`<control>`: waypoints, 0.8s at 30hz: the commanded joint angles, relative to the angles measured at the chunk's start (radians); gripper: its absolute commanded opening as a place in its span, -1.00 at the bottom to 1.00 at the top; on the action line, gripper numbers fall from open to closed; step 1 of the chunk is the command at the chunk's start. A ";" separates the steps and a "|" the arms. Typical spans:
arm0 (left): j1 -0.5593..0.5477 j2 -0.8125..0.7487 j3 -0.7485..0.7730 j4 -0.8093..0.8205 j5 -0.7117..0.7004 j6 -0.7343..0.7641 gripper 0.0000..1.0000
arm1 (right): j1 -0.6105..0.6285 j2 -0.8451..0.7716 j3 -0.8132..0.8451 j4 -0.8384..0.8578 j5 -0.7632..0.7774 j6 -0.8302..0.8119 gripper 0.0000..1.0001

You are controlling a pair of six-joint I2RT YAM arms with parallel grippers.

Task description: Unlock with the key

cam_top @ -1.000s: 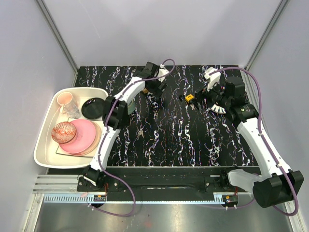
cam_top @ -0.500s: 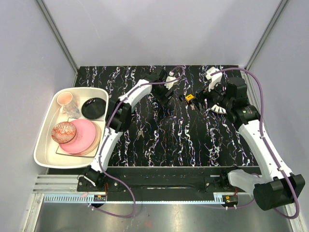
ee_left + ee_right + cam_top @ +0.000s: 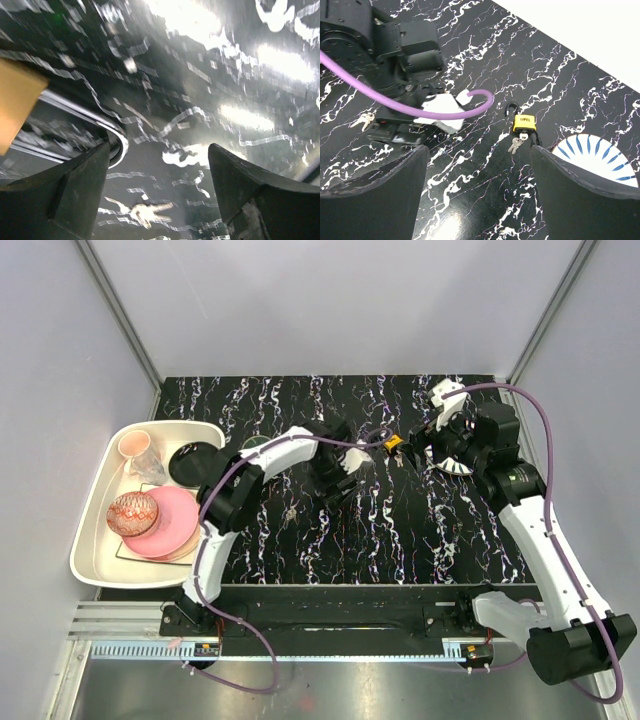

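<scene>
A yellow padlock point(image 3: 524, 123) lies on the black marbled table, its dark shackle swung open and a key point(image 3: 516, 144) stuck in its underside. It also shows in the top view point(image 3: 393, 443). A second bunch of keys point(image 3: 290, 512) lies loose near the table's middle, and shows in the left wrist view point(image 3: 145, 212) and the right wrist view point(image 3: 365, 120). My left gripper point(image 3: 333, 486) is open and empty, just right of the loose keys. My right gripper point(image 3: 430, 447) is open and empty, above the table right of the padlock.
A blue-and-white striped plate point(image 3: 592, 155) lies right beside the padlock. A white tray point(image 3: 85, 540) at the left holds pink plates, a black bowl and a cup. A blurred tan object point(image 3: 15, 107) with a silvery curved edge shows at the left of the left wrist view.
My left arm has swung from the back of the table forward, and its gripper is now near the table's middle. The right arm has barely moved.
</scene>
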 commanded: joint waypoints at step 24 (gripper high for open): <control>0.157 0.046 0.177 -0.051 -0.040 -0.052 0.89 | -0.004 -0.027 -0.015 0.025 -0.053 -0.017 0.75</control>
